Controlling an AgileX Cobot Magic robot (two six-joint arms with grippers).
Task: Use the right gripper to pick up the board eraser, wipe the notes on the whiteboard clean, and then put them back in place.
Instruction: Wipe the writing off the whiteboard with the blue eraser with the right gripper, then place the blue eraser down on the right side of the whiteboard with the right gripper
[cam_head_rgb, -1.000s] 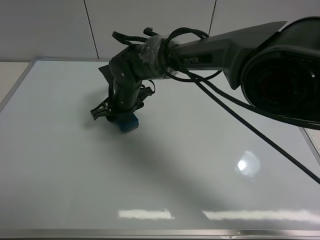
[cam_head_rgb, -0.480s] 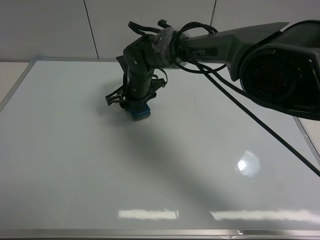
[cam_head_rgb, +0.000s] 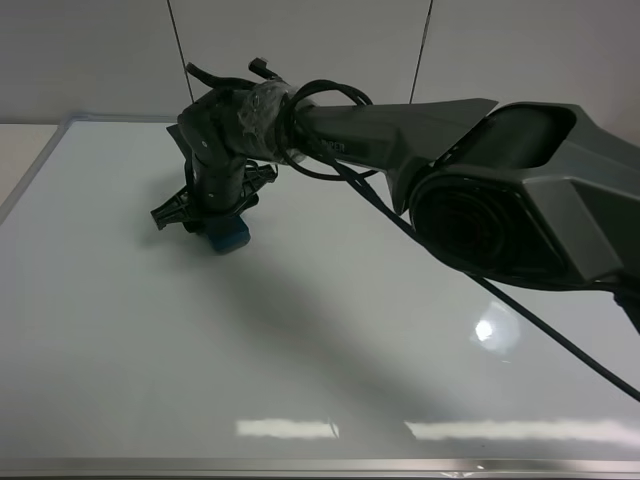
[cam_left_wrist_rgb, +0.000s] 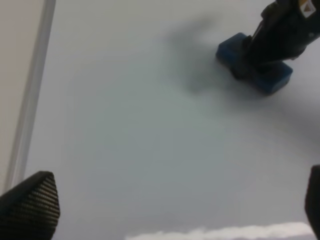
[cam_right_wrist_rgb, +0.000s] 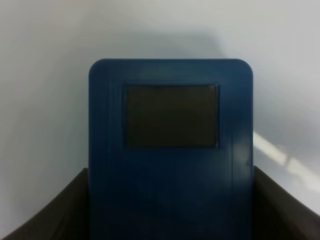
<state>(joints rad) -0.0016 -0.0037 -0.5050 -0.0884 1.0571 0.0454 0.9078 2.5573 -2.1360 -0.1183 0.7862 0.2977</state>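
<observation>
**Now wiping: eraser down on the far left of the board**

I have the right gripper clamped on the blue rectangular plastic board eraser, one finger against each long side. The eraser sits pad-down, touching the white glossy whiteboard, in the far-left part of it, well in from the metal frame. The right arm reaches across the middle of the board to get there.

I judge this to be the wiping step. I can find no pen marks on any bare stretch of the board, though the arm and its shadow hide a strip of it. So the wiping may be close to done.

For the next move I would keep the pad flat and pressed through each stroke, then check the hidden strip before lifting. Where the eraser belongs does not show, so I cannot yet plan the return.

The left gripper hangs above the near-left board, fingers spread wide and holding nothing.

No tray, box or other container shows in any view.
</observation>
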